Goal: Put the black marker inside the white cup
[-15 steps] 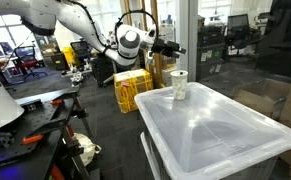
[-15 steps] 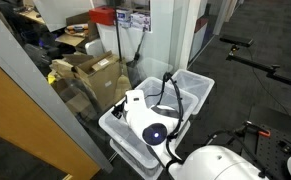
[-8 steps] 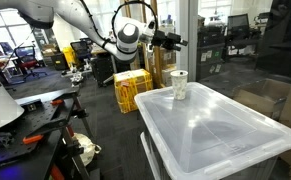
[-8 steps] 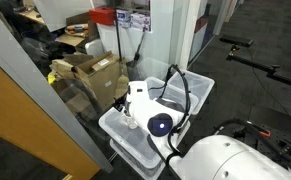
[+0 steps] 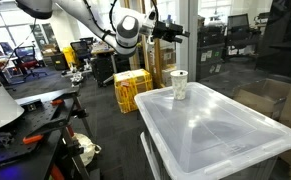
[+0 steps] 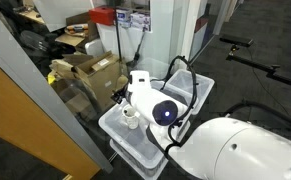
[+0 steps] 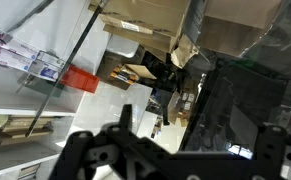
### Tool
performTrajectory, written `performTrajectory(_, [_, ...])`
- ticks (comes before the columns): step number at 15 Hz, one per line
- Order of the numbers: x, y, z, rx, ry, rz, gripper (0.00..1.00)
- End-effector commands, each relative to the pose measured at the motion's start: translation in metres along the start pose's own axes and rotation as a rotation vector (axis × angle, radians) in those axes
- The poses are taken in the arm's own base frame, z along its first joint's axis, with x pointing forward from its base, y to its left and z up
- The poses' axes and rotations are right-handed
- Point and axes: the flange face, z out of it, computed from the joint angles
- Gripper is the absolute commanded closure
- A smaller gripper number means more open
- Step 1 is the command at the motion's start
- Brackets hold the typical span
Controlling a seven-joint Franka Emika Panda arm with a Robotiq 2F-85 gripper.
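Busy lab, desks and crates behind, a lidded clear bin as my worktop (image 5: 220,135). My claw (image 5: 182,33) has climbed this past second and now hangs high above the white cup (image 5: 179,85), upright at the lid's corner. The claw gapes wide open. The black marker? Can't spot it; likely it's already in the cup.

Whitish cup (image 5: 179,85), yellow crate (image 5: 132,91), black gripper (image 5: 177,33), white arm (image 5: 85,14).
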Motion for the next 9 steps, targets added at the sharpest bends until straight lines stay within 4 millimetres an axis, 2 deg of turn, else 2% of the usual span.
performTrajectory(1, [0.023, 0.006, -0.007, 0.028, -0.008, 0.015, 0.0])
performTrajectory(9, [0.059, 0.01, -0.014, 0.081, 0.0, 0.052, 0.0])
